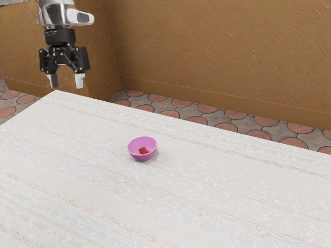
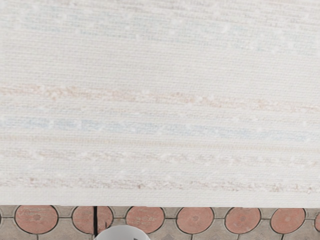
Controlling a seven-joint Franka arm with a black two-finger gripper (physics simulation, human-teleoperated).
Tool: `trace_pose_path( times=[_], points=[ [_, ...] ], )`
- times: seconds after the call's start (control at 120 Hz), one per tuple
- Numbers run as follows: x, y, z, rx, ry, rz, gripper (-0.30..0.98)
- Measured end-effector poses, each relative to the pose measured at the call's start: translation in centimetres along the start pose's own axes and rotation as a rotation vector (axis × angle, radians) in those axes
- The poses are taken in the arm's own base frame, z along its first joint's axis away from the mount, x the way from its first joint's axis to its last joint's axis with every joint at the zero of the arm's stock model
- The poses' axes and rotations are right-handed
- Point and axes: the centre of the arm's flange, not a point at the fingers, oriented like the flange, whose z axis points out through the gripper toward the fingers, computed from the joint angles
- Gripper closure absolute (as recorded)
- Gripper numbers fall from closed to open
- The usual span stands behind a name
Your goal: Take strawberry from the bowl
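Arm [image 1: 54,16]: glossy grey-white — pale rounded side housing [image 1: 81,18] | collar [image 1: 60,36]: black | gripper [image 1: 66,84]: black, angular (fingertips [image 1: 79,80] pale)

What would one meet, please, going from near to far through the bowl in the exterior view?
Pink bowl with the strawberry inside → the table's far edge → tiled floor → skirting board → brown wall.

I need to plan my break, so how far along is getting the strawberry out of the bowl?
Nothing looks done yet: the strawberry is still inside the pink bowl. The tool is open and empty, up by the table's edge. Reaching in, gripping the berry and lifting it out are all left.
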Motion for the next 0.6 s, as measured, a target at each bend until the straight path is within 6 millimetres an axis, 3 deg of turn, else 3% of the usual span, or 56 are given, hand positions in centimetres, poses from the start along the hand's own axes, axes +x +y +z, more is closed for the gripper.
trace_pose_path(
  times=[0.067,0.125,0.183,0.275,0.392,0.475,0.6],
  points=[
    [2.6,-3.3,0.1,-0.026,0.083,-0.060,0.02],
    [4.0,-4.1,0.1,-0.030,0.141,-0.077,0.02],
    [7.4,-2.9,1.9,-0.016,0.156,-0.061,0.02],
    [14.3,0.2,7.5,0.012,0.126,-0.022,0.02],
    [20.3,1.9,13.5,0.027,0.108,-0.011,0.02],
    [23.2,1.6,17.0,0.016,0.103,-0.038,0.02],
    [25.2,1.7,19.3,-0.004,0.115,-0.058,0.07]
  ],
)
